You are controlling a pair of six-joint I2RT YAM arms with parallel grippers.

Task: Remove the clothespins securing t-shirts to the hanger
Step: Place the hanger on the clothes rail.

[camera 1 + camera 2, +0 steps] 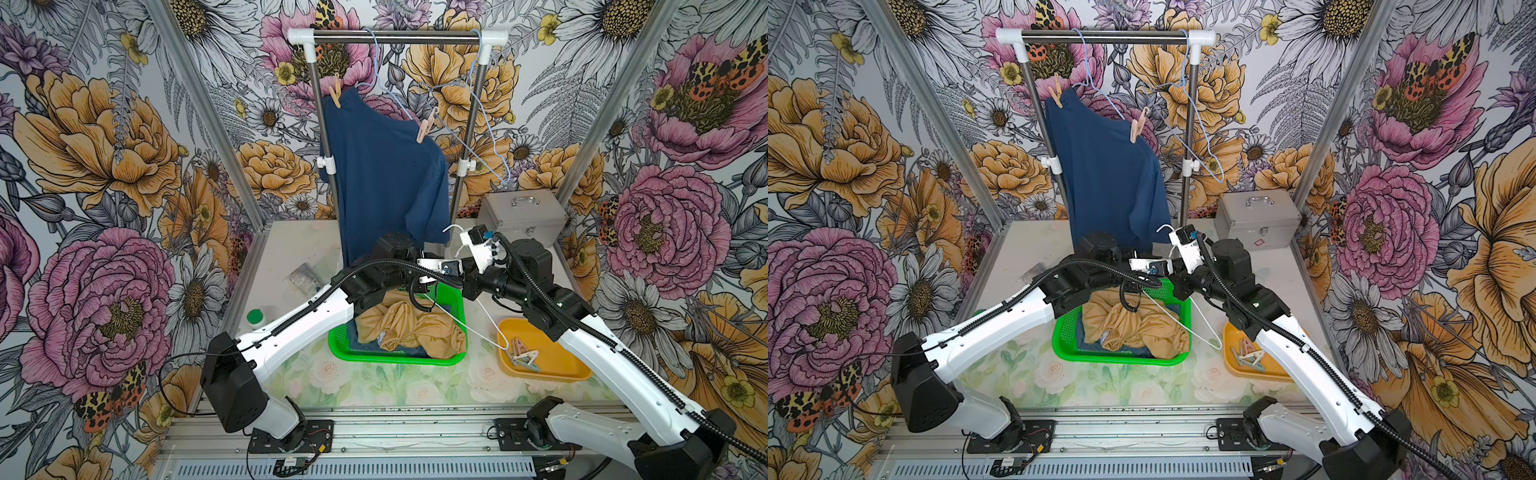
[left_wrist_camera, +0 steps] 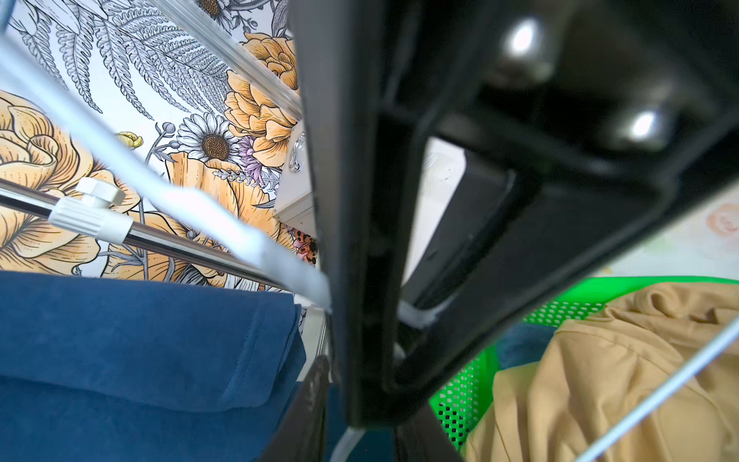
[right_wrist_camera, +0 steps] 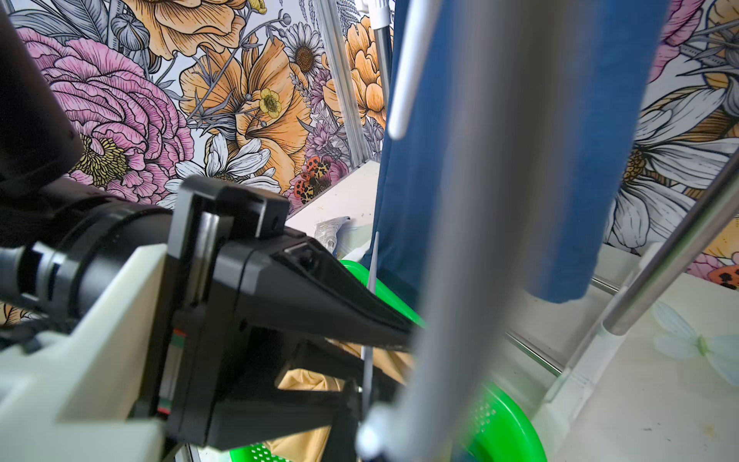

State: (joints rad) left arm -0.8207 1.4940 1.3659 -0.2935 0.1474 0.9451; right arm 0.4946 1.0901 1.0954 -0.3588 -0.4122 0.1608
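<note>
A navy t-shirt [image 1: 386, 174] hangs on a light-blue hanger [image 1: 376, 70] from the rack. Two peach clothespins [image 1: 335, 96] [image 1: 424, 131] pin it at the shoulders. Over the green basket [image 1: 345, 349], my right gripper [image 1: 466, 262] is shut on a bare white hanger [image 1: 469, 322] near its hook [image 3: 404, 80]. My left gripper [image 2: 360, 436] sits right beside it. Its jaws stand narrowly open around the hanger's wire [image 3: 368, 280], with a gap showing. A tan t-shirt [image 1: 411, 328] lies crumpled in the basket on another navy one [image 1: 363, 343].
A yellow tray [image 1: 552, 370] at the right holds several loose clothespins [image 1: 524, 358]. An empty light-blue hanger [image 1: 486, 124] hangs on the rack's right end. A silver case [image 1: 523, 216] stands behind. A green-lidded jar [image 1: 258, 319] and a plastic bag [image 1: 303, 276] lie at the left.
</note>
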